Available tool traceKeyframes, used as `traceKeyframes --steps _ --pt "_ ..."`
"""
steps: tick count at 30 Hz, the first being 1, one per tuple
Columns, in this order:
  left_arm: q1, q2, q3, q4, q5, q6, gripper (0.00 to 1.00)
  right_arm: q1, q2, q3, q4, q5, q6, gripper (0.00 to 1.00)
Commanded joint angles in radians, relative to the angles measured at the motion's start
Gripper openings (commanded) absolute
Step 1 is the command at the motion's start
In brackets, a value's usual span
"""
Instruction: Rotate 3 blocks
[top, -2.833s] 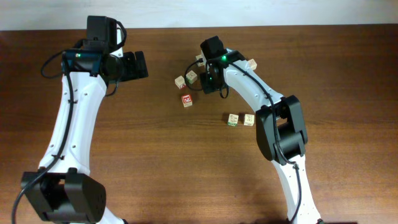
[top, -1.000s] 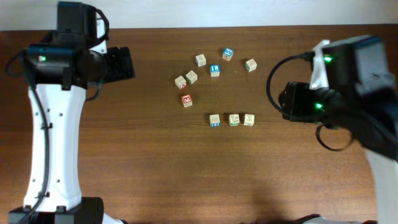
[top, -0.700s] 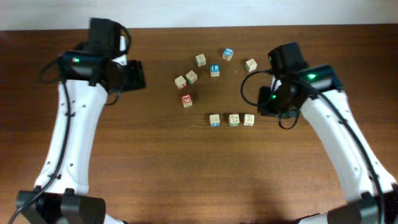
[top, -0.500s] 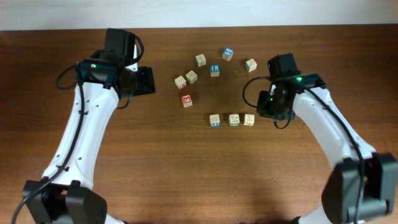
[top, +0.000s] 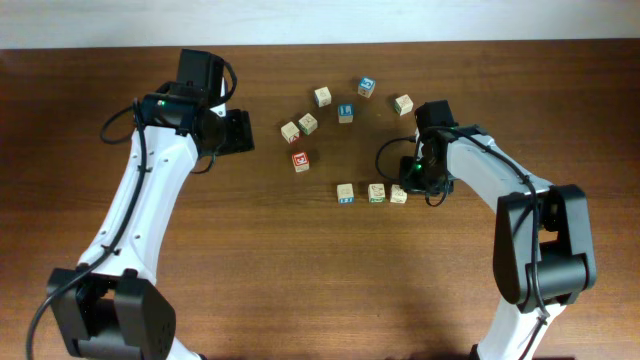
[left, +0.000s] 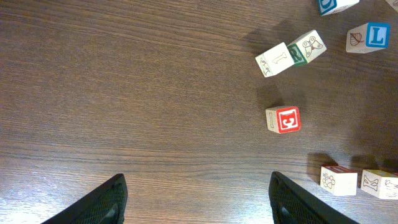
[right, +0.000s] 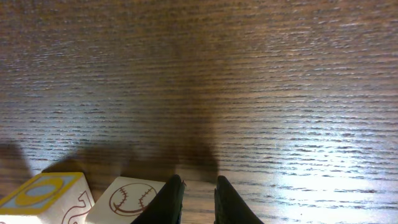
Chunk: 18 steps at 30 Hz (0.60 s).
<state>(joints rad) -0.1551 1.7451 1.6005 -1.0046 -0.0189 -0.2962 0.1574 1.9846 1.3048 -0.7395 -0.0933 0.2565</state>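
Overhead view, read left to right. The left gripper (top: 236, 131) hovers over the wooden table (top: 200, 260) with its fingers spread wide and holding nothing. A red-faced cube (top: 300, 160) lies well to its right. Lower in the picture, the three blocks (top: 376, 193) sit in a short row near table centre. The right gripper (top: 409, 182) stands just beside the row's right-end block, fingers drawn narrow, nothing seen between them.
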Motion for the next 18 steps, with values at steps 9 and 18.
traceKeyframes --steps 9,18 --pt "0.000 0.007 -0.007 0.002 0.008 -0.010 0.72 -0.006 0.012 -0.006 0.019 -0.135 0.040 0.18" --pt "0.000 0.007 -0.007 0.002 0.008 -0.010 0.72 0.013 0.012 -0.006 0.064 -0.177 0.067 0.17"
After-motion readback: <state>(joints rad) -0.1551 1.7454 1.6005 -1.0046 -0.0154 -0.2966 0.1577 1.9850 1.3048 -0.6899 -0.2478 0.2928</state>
